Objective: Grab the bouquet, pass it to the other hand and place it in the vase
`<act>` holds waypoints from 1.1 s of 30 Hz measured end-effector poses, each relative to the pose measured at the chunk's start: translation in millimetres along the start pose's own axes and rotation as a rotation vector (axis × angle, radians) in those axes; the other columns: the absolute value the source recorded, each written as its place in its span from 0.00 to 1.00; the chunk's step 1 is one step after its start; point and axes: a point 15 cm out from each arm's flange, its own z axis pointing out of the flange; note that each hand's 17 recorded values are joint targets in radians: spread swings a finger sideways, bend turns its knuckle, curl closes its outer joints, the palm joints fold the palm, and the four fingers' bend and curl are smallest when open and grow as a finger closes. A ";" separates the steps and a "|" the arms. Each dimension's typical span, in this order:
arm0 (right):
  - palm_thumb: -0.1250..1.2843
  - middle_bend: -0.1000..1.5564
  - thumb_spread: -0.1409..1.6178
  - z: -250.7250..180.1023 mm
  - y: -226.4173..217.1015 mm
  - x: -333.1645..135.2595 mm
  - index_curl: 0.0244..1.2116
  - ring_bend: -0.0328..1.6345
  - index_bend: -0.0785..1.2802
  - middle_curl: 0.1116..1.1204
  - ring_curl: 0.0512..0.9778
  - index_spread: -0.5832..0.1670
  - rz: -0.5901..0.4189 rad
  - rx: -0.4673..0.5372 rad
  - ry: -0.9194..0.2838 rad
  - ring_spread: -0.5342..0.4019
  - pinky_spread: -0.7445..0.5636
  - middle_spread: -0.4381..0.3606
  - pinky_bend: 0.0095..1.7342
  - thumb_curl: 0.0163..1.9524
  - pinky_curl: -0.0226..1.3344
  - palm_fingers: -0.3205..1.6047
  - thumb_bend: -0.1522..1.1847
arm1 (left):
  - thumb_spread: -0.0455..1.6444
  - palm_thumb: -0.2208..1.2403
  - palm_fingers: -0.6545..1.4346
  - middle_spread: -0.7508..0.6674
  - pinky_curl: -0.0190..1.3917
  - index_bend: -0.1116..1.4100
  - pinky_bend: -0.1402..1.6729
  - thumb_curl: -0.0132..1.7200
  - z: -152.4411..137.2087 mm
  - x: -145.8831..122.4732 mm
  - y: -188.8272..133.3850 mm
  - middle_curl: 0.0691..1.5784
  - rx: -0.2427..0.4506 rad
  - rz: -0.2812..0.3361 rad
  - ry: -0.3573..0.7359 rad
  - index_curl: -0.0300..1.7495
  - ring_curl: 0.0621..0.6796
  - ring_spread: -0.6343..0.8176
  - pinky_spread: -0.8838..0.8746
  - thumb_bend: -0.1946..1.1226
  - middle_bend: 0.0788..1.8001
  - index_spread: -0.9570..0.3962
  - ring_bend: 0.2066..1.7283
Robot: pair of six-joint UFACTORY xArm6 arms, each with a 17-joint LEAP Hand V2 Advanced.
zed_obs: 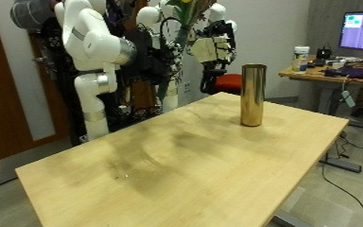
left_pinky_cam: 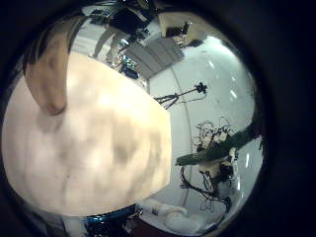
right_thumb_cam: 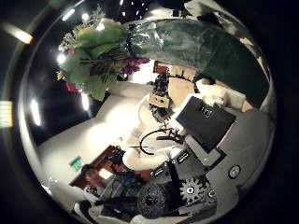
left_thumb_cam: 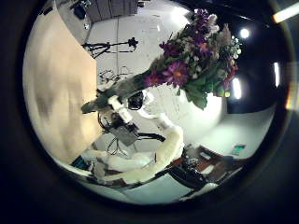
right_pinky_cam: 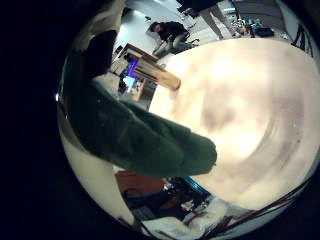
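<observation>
In the outside view both hands are raised high over the table's far side. My right hand is shut on the bouquet and holds it up. The right little finger side palm view shows its dark green stem wrap close against the palm. The right thumb side palm view shows the flowers beyond the wrap. The left thumb side palm view shows the bouquet held by the right hand, away from the left palm.
The vase stands upright near the far corner of the wooden table. A desk with a monitor stands beyond the table.
</observation>
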 end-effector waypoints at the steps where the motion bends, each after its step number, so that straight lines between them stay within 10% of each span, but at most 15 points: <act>1: 0.97 0.84 0.27 3.7 -0.6 -0.2 0.95 0.89 0.70 0.70 0.64 0.28 -0.003 0.002 -0.014 0.36 0.40 0.36 0.64 0.62 0.92 0.74 0.20 | 0.51 0.25 0.38 0.74 0.23 0.18 0.29 0.20 0.5 -1.4 0.0 0.18 -0.005 -0.001 0.014 0.18 0.18 0.74 0.74 0.12 0.07 0.80 0.28; 33: 0.97 0.84 0.23 93.6 -25.5 16.7 0.94 0.89 0.71 0.70 0.65 0.29 -0.066 -0.111 -0.044 0.36 0.40 0.36 0.63 0.63 0.94 0.75 0.18 | 0.49 0.33 0.42 0.68 0.21 0.18 0.24 0.21 11.4 2.3 -0.9 0.23 -0.194 -0.046 0.020 0.17 0.18 0.74 0.75 0.12 0.22 0.89 0.29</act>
